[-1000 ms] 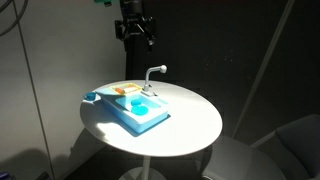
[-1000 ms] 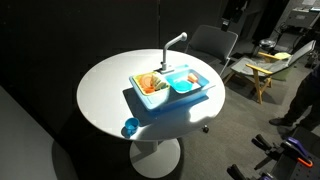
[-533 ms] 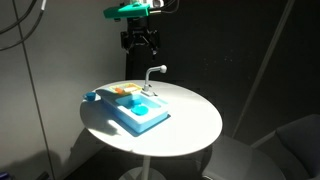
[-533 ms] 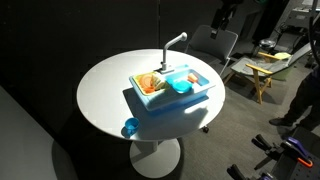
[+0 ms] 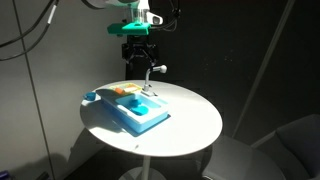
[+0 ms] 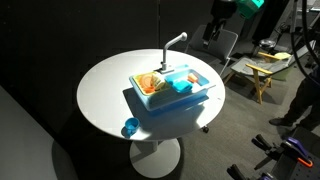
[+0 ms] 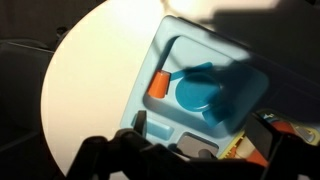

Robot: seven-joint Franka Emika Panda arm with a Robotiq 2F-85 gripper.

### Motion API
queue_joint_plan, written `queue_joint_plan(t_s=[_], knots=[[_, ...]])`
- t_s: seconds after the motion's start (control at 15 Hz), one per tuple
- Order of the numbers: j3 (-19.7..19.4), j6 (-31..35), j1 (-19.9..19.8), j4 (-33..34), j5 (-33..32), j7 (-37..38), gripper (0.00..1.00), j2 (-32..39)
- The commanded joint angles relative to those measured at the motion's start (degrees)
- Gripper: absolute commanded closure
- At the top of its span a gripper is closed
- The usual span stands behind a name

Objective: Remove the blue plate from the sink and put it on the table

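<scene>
The blue plate (image 7: 198, 95) lies flat in the basin of the light-blue sink (image 7: 152, 55), next to a small orange cylinder (image 7: 159, 85). The plate also shows in both exterior views (image 5: 142, 104) (image 6: 181, 84). The sink (image 5: 150, 122) (image 6: 196, 100) stands on the round white table (image 5: 190, 125) (image 6: 105, 85), with its white faucet (image 5: 155, 71) (image 6: 175, 40) at the far edge. My gripper (image 5: 137, 62) (image 6: 214, 30) hangs well above the sink near the faucet, open and empty. In the wrist view its dark fingers (image 7: 195, 165) frame the bottom edge.
A yellow basket of orange and white items (image 6: 148, 86) fills the sink's side compartment. A small blue object (image 6: 129, 127) (image 5: 90, 97) lies at the table's edge beside the sink. Chairs stand beyond the table.
My arm has come down from the top of the picture toward the faucet end of the sink. The plate and sink have not moved.
</scene>
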Motion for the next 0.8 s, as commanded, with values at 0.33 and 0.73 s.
queue_joint_plan(t_s=[0.33,0.73], knots=[[-0.23,3.19,-0.01,1.81,0.33,0.41,0.00,6.33],[0.38,3.02,0.34,1.93,0.79,-0.02,0.00,7.09]])
